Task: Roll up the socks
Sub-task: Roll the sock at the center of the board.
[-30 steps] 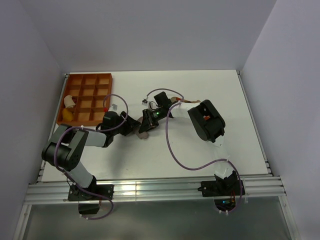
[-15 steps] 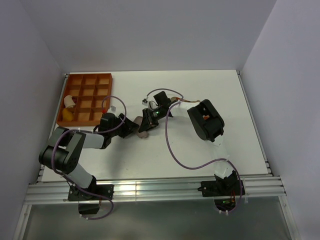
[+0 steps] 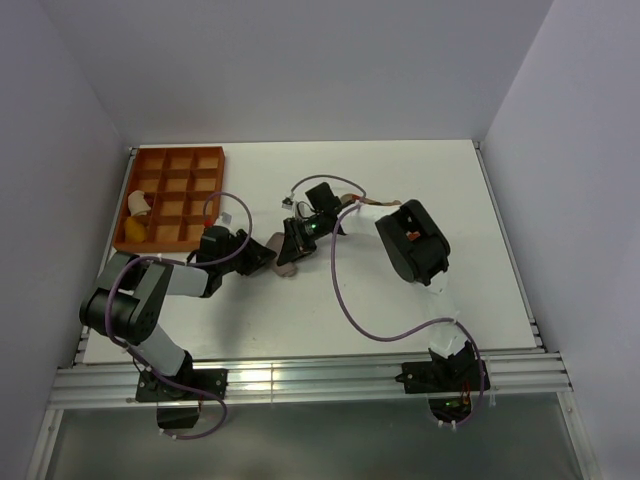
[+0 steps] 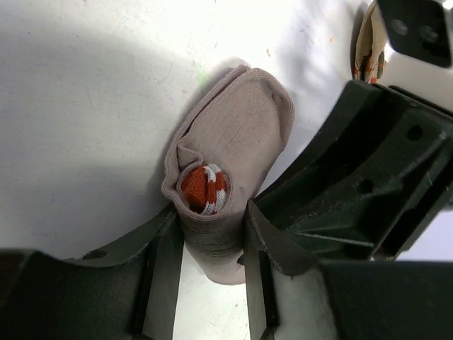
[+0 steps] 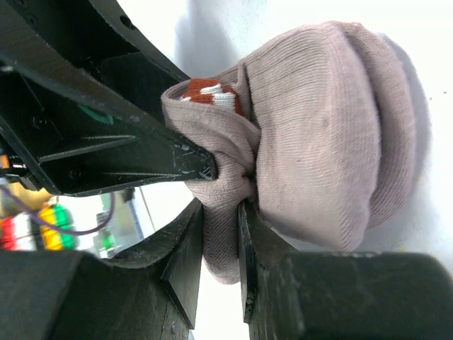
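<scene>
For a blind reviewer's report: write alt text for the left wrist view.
A rolled grey-brown sock, its red-and-white cuff tucked at the core, lies on a white table, pinched by the left end effector.

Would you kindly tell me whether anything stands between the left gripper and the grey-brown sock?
Nothing visible does: the grey-brown sock sits between the jaws of the left gripper, and the right gripper pinches one fold.
</scene>
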`<act>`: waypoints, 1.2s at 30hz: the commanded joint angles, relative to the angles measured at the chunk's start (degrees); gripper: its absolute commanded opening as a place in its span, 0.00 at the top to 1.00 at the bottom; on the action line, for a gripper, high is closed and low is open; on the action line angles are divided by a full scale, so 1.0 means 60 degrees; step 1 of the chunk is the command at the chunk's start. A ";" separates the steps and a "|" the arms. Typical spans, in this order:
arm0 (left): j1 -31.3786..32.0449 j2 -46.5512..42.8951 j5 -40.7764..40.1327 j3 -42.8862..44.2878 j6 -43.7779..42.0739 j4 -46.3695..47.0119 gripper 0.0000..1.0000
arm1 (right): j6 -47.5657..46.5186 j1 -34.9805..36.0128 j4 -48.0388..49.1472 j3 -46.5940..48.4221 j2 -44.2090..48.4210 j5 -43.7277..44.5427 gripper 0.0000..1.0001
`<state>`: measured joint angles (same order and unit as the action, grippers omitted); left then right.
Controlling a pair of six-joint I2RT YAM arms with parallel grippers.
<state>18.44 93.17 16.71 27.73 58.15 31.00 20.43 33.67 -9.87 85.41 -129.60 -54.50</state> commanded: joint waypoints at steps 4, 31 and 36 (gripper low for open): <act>-0.0011 0.0380 0.0393 -0.0285 -0.0141 -0.1578 1.00 | -0.1323 0.0203 0.1509 -0.1400 0.1792 0.2914 0.71; -0.0348 0.0234 0.0247 0.0901 0.0050 -0.4303 1.00 | -0.6231 0.4699 0.5204 -0.5240 0.4389 1.0664 0.43; -0.0377 0.0278 0.0320 0.1106 0.0006 -0.4566 1.00 | -0.6407 0.4891 0.5277 -0.5167 0.3628 1.1221 0.44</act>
<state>16.58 93.10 21.63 34.74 60.69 13.08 -15.94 62.61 18.55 54.63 -106.19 8.19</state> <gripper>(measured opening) 0.367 0.564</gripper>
